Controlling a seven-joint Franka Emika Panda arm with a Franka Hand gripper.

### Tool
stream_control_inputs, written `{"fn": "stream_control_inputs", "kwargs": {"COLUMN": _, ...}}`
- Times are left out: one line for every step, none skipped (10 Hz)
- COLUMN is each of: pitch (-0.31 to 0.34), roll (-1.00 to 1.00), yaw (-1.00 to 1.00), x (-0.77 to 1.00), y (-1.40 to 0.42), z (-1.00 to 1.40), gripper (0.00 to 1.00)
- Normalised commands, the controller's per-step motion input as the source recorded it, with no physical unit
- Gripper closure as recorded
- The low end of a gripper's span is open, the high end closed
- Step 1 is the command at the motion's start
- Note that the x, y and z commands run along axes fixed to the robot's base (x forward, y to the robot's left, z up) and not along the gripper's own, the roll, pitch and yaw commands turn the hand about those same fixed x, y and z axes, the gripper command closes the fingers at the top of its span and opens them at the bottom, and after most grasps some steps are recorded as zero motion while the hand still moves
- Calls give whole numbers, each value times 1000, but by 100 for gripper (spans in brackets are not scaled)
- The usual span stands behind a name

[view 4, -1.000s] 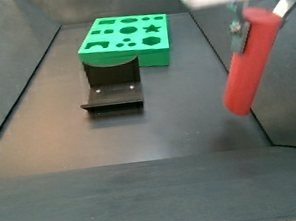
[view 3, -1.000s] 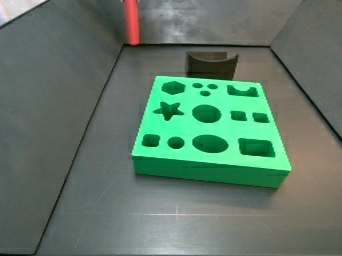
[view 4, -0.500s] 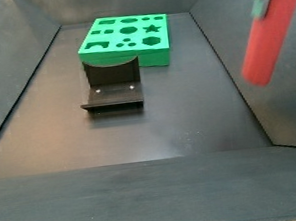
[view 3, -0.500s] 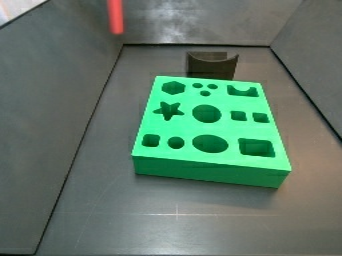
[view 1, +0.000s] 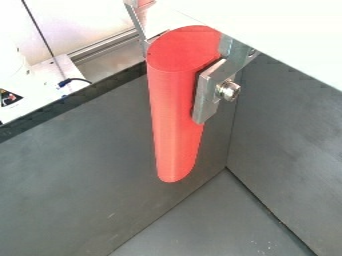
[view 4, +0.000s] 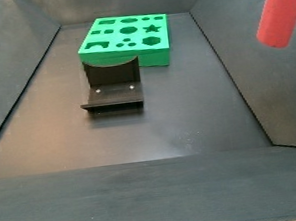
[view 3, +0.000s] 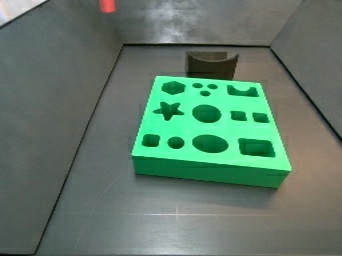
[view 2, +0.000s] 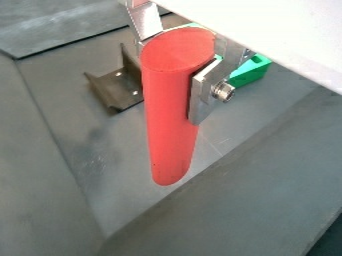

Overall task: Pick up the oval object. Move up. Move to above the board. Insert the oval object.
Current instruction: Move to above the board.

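The board point(view 3: 210, 130) lies flat on the dark floor point(view 3: 94, 190), its top holes unfilled. The fixture point(view 4: 113, 90) stands just beside one board edge. My gripper point(view 2: 171, 62), raised well above the floor, clamps the oval object point(view 2: 171, 110), which hangs upright, clear of the board.

The rod point(view 2: 171, 110) is showing plain red in both wrist views point(view 1: 177, 105), with no marking. The gripper point(view 2: 181, 70), high above the floor, is pressing silver finger plates point(view 2: 205, 88) against it. The board point(view 3: 211, 128) is showing bright green, its holes a darker green. The fixture point(view 4: 112, 89) is looking dark grey, and the floor point(view 4: 140, 134) is showing dull black.
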Motion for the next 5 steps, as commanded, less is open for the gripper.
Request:
{"fn": "stream_control_inputs", "kwargs": {"pitch": 56, "roll": 213, "yaw": -713, "x": 470, "y": -1000, "z": 172, "gripper": 100}}
{"fn": "stream_control_inputs", "kwargs": {"pitch": 44, "roll": 98, "yaw": -411, "x": 473, "y": -1000, "z": 180, "gripper": 100}}
{"fn": "stream_control_inputs", "kwargs": {"pitch": 44, "roll": 19, "yaw": -293, "x": 474, "y": -1000, "z": 182, "gripper": 100}}
{"fn": "stream_control_inputs", "kwargs": {"pitch": 69, "roll": -24, "yaw": -121, "x": 482, "y": -1000, "z": 183, "gripper": 100}}
{"fn": "stream_control_inputs", "kwargs": {"pitch": 94, "roll": -27, "yaw": -44, "x": 489, "y": -1000, "z": 182, "gripper": 100}}
